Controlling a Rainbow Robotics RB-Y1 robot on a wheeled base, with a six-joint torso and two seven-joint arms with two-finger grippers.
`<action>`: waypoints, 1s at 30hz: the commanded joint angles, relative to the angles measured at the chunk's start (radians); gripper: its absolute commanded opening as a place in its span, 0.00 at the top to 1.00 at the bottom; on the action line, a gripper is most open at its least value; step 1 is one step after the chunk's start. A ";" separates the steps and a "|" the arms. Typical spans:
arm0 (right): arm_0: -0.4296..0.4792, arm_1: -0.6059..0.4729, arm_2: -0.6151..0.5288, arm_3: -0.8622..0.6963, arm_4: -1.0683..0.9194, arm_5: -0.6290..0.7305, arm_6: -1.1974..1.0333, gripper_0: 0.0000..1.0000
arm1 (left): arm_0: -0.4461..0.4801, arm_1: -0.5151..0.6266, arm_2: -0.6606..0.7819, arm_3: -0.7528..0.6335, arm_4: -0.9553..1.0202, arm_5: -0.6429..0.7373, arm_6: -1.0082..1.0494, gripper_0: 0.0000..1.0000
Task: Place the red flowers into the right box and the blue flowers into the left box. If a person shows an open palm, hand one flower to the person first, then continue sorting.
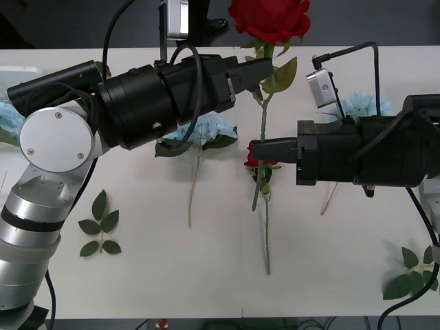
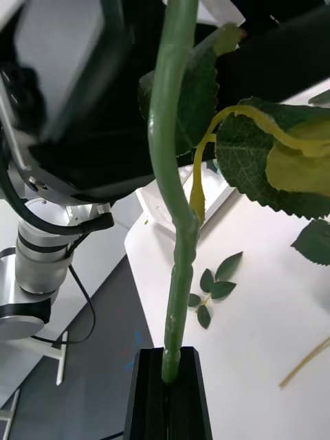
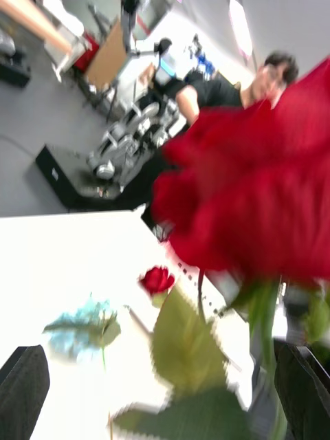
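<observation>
While the right claw (image 1: 253, 150) pinches its thin green stem, the red rose (image 1: 269, 17) stands upright, left claw (image 1: 265, 69) wide

The front camera looks forward and down over both arms at the table (image 1: 172, 275). The right wrist camera sits very near, sighting along the rose stem (image 2: 175, 275) clamped between its shut jaws. The left wrist camera looks past its spread jaws at the bloom (image 3: 254, 206) close ahead. All three share that held rose (image 1: 269, 17).
</observation>
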 commanded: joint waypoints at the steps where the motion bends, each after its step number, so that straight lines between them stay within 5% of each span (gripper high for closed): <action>1: -0.005 -0.047 -0.068 -0.015 -0.010 0.047 -0.015 1.00 | -0.003 0.060 0.062 -0.031 0.063 0.099 0.022 0.04; 16: -0.005 -0.218 -0.394 -0.014 0.243 0.260 -0.069 1.00 | 0.020 0.212 0.335 0.012 0.120 0.623 0.032 0.04; 30: -0.015 -0.330 -0.431 0.080 0.872 0.266 -0.103 1.00 | 0.033 0.178 0.255 0.039 -0.487 0.777 0.045 0.05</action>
